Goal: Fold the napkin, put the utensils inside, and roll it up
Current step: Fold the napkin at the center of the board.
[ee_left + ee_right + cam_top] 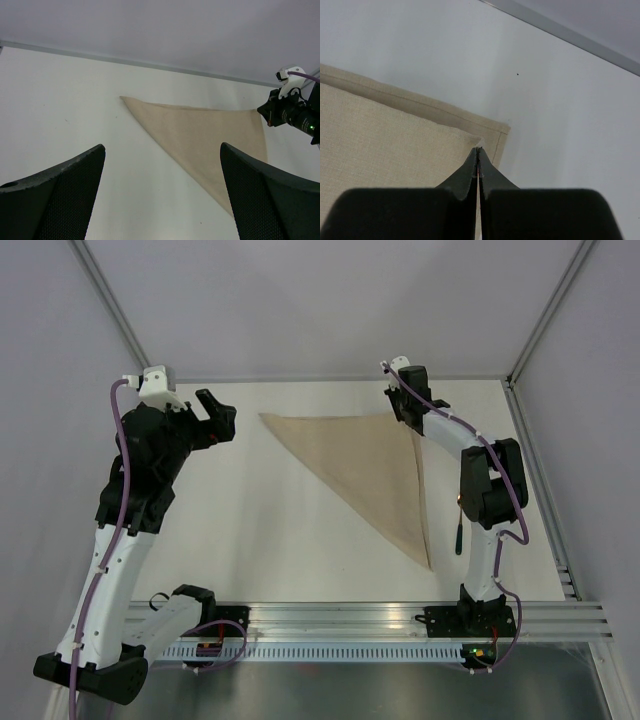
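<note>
The fingers (65,190) of the left gripper (216,417) stand wide apart and hold nothing. This gripper hangs above the bare table (280,540) at the far left, just left of the napkin's far left point. The napkin (370,465) lies flat at the centre-right of the table, folded once on the diagonal into a triangle. One edge runs along the far side, one runs down the right side, and the long edge slants from far left to near right. At the far right corner, the fingers of the right gripper (479,150) are pressed together on the tip of the upper layer, apparently pinching it. That tip sits slightly inside the corner of the lower layer, so a narrow hemmed margin shows.

Task status, as a judgement: the fold is in place, while release of the corner, placement of the utensil and the roll are not yet done. The fork (459,533) lies on the table just right of the napkin's near point, apart from the cloth. Its dark handle points near, and its far end is hidden under the right arm (490,485). That arm stands over the fork and may obstruct a grasp from above. No other objects lie on the table.
</note>
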Robot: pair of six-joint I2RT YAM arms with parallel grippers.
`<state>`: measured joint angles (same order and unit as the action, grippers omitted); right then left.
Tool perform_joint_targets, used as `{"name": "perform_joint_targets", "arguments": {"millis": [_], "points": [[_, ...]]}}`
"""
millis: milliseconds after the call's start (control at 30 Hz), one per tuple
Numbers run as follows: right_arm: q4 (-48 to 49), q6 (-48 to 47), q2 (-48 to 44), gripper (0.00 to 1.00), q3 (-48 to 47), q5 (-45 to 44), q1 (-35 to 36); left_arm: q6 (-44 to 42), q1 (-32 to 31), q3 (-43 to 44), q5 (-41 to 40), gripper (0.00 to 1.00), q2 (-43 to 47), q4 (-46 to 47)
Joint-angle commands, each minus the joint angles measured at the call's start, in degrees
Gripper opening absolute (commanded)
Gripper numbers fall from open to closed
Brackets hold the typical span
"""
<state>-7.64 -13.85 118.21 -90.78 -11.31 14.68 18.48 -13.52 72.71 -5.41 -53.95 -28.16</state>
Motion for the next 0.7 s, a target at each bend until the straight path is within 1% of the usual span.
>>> {"name": "perform_joint_targets", "arguments": {"millis": [0, 667], "points": [[-0.9, -1.1, 1.0, 0.01, -2.1, -2.7, -0.6, 0.5, 0.2, -0.5, 0.7, 1.00, 0.5, 2.1], [0.1, -1.5, 1.2, 0.00, -0.8, -3.0, -2.2, 0.7, 0.2, -0.7, 1.0, 1.00, 0.3, 2.3]]}}
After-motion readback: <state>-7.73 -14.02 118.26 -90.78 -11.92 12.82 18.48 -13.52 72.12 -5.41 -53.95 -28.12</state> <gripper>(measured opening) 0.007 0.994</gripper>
